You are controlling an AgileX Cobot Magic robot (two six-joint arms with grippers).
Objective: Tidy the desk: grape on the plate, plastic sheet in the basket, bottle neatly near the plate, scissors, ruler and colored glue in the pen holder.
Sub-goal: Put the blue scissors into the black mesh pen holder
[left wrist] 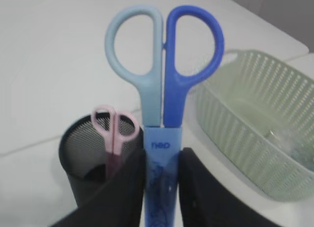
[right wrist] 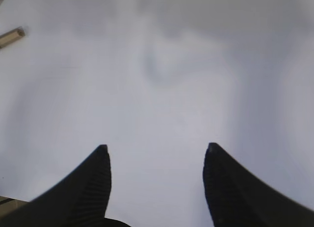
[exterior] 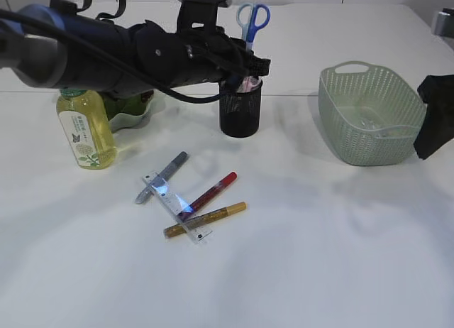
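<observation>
Two arms, one task item in transit. The left gripper (left wrist: 162, 187) is clenched on the sheathed blades of the blue scissors (left wrist: 164, 89), its jaws pressing either flank of the translucent blue sheath. The scissors stand upright, handle loops uppermost, long axis near vertical. Seen from the left wrist, the black mesh pen holder (left wrist: 81, 153) lies below and to the left of the sheath, with a small pair of pink scissors (left wrist: 114, 133) already standing inside it. In the exterior view the blue loops (exterior: 252, 17) rise just above the holder's mouth (exterior: 240, 109), so the sheath tip appears close to or over the rim; whether it has entered cannot be told. The coming move most likely turns on centring that vertical axis over the opening and lowering it. The right gripper (right wrist: 156, 187) hangs released over bare bench (right wrist: 162, 79), grasping nothing. On the bench, well apart from the holder, the clear ruler (exterior: 177, 206) lies crossed with silver (exterior: 163, 176), red (exterior: 210, 194) and gold (exterior: 204, 219) glue pens. The bottle (exterior: 85, 128) stands at the left; the green basket (exterior: 369, 115) sits at the right.
</observation>
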